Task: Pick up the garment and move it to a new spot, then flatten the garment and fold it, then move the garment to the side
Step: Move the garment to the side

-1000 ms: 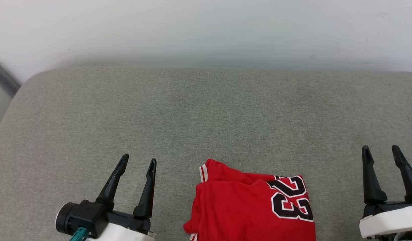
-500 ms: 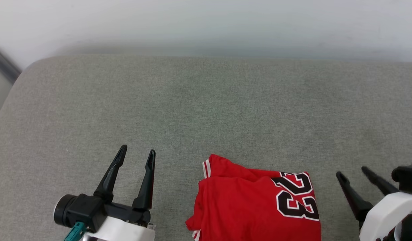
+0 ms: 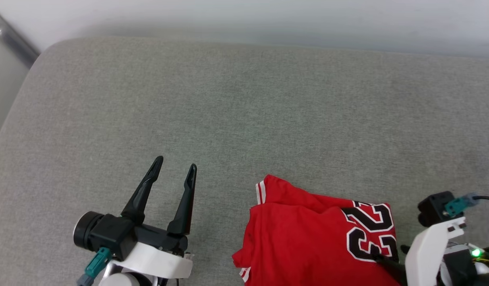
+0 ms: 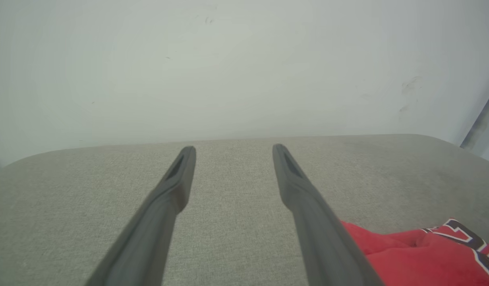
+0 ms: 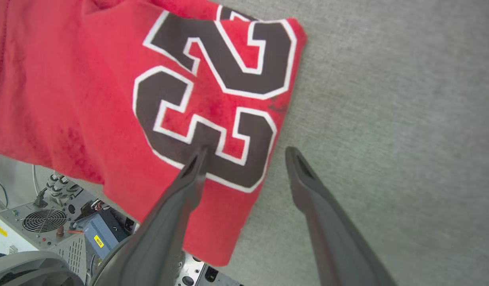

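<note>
Two grippers stand open and neither holds anything. Nearest you, the right gripper points down at the garment with its fingers spread wide. One finger is over the black number and the other over bare cushion, so they straddle the garment's right edge. You cannot tell whether they touch the cloth. The garment lies rumpled at the cushion's near edge, its lower part draped over the side above some equipment. Judge it light, soft and limp: it will likely sag, and may slide off if you drag it by one point. Pinch a doubled edge or the striped trim, not the flat printed panel. Further left, the left gripper hovers beside the garment and apart from it, fingers spread and empty. Beyond is plenty of bare cushion for a new spot, then the wall.
</note>
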You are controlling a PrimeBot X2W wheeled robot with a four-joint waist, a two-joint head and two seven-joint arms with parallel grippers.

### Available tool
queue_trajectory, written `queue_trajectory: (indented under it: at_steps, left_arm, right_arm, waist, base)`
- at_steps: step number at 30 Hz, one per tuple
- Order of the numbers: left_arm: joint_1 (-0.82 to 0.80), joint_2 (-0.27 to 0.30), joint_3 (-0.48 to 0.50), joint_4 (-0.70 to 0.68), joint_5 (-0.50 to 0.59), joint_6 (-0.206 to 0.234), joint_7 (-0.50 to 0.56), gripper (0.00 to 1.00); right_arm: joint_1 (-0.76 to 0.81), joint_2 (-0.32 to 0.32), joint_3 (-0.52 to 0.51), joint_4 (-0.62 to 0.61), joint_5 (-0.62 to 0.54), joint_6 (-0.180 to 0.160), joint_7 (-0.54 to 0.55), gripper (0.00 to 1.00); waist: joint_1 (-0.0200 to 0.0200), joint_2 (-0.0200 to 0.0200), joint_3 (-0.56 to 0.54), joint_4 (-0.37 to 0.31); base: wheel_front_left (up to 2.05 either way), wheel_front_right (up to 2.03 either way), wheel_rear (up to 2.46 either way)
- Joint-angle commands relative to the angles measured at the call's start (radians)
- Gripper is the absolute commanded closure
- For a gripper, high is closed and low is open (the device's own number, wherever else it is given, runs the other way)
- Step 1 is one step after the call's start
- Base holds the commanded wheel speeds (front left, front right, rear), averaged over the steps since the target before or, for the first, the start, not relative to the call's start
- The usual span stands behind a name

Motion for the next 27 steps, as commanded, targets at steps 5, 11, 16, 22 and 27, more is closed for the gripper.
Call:
queue_trajectory:
  at_steps: [5, 11, 16, 22, 27]
  left_arm:
    - [-0.027, -0.002, -0.005, 0.006, -0.005, -0.001, -0.002, 0.0]
    - [-0.047, -0.007, 0.002, 0.011, -0.006, -0.001, -0.002, 0.0]
    - [-0.046, -0.004, -0.005, 0.014, -0.004, -0.001, -0.002, 0.0]
    - [-0.048, 0.006, -0.009, 0.004, 0.0, -0.001, -0.002, 0.0]
    - [-0.049, 0.013, -0.008, -0.004, -0.003, -0.001, -0.002, 0.0]
  right_arm:
    - [-0.026, 0.068, 0.017, 0.058, -0.001, 0.0, 0.041, 0.0]
    - [-0.049, 0.095, 0.06, 0.188, -0.038, 0.0, 0.015, 0.0]
    - [-0.068, 0.065, 0.128, 0.27, -0.053, 0.0, -0.043, 1.0]
    - [-0.13, -0.023, 0.194, 0.286, -0.091, -0.001, -0.132, 1.0]
    - [-0.202, -0.166, 0.306, 0.242, -0.122, -0.001, -0.19, 1.0]
  waist:
    - [0.0, 0.0, 0.026, 0.037]
    - [0.0, 0.0, 0.036, 0.069]
    - [0.0, 0.0, 0.029, 0.074]
    - [0.0, 0.0, 0.018, 0.038]
    - [0.0, 0.0, 0.009, -0.037]
  base:
    - [0.0, 0.0, 0.0]
    - [0.0, 0.0, 0.0]
    - [0.0, 0.0, 0.0]
    - [0.0, 0.0, 0.0]
    - [0.0, 0.0, 0.0]
